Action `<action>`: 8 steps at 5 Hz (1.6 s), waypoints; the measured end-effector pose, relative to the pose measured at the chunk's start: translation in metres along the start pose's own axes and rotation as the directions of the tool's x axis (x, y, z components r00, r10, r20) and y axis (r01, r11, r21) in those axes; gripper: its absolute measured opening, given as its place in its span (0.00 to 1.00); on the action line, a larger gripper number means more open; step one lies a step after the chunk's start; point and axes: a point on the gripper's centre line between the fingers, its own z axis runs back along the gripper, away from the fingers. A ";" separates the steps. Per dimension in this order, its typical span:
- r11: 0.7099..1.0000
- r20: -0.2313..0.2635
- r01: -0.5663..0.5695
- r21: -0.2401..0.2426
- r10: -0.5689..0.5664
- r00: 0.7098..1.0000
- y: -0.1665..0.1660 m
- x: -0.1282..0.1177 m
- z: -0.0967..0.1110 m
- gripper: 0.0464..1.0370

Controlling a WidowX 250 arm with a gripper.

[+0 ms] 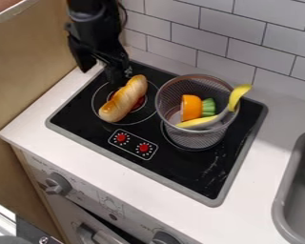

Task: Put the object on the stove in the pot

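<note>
- The bread roll (124, 97) lies slantwise over one burner of the black stove (187, 167), outside the mesh pot (194, 137)
- The gripper (105, 74) hangs just beside the roll's upper end, its two fingers apart with nothing between them
- The step in hand looks to be the approach, before any grasp
- The next move likely calls for centring over the roll, straddling its narrow width, then closing
- After that, the roll needs lifting above the rim, clear of the yellow piece (239, 95) jutting out there

Grey wire-mesh metal pot (192, 138); glossy black stovetop (180, 167); smooth tiles (230, 27).
</note>
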 end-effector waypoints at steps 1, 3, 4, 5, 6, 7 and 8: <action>0.999 0.020 -0.003 0.035 0.002 1.000 -0.002 -0.001 -0.007 0.96; 0.997 0.058 -0.003 0.073 -0.001 0.998 -0.006 -0.010 -0.030 0.96; 0.997 0.076 -0.005 0.072 -0.001 0.997 -0.008 -0.012 -0.040 0.96; 0.998 0.063 -0.019 0.058 0.016 0.998 -0.010 -0.014 -0.045 0.96; 0.999 0.029 -0.033 0.020 0.033 0.999 -0.016 -0.019 -0.053 0.96; 0.999 0.056 -0.046 0.004 0.045 0.997 -0.017 -0.019 -0.057 0.96; 0.999 0.082 -0.045 -0.021 0.047 0.996 -0.017 -0.021 -0.059 0.96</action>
